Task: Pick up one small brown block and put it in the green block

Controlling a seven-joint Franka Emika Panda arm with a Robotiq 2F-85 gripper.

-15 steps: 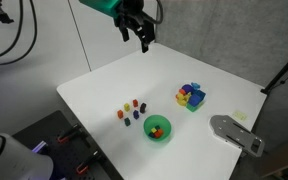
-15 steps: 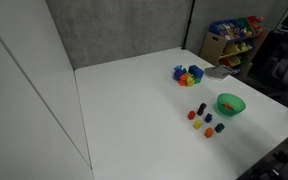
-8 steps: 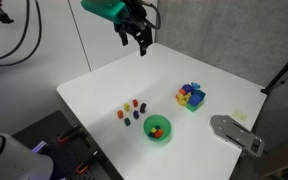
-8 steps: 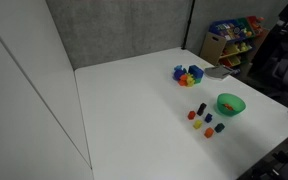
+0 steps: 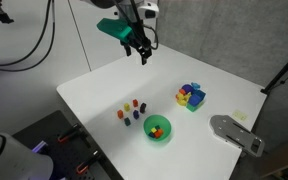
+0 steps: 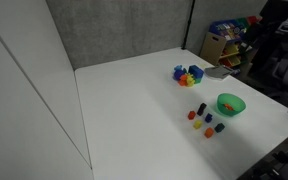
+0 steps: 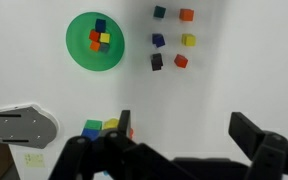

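White bench (image 5: 104,95) before a grey wall (image 6: 114,30); green bowl (image 5: 165,135) holds small blocks (image 7: 100,38); gripper (image 5: 140,56) hangs high above, fingers spread apart, gripping nothing.

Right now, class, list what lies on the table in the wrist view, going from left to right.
Grey metal plate → green bowl → cluster of small loose blocks.
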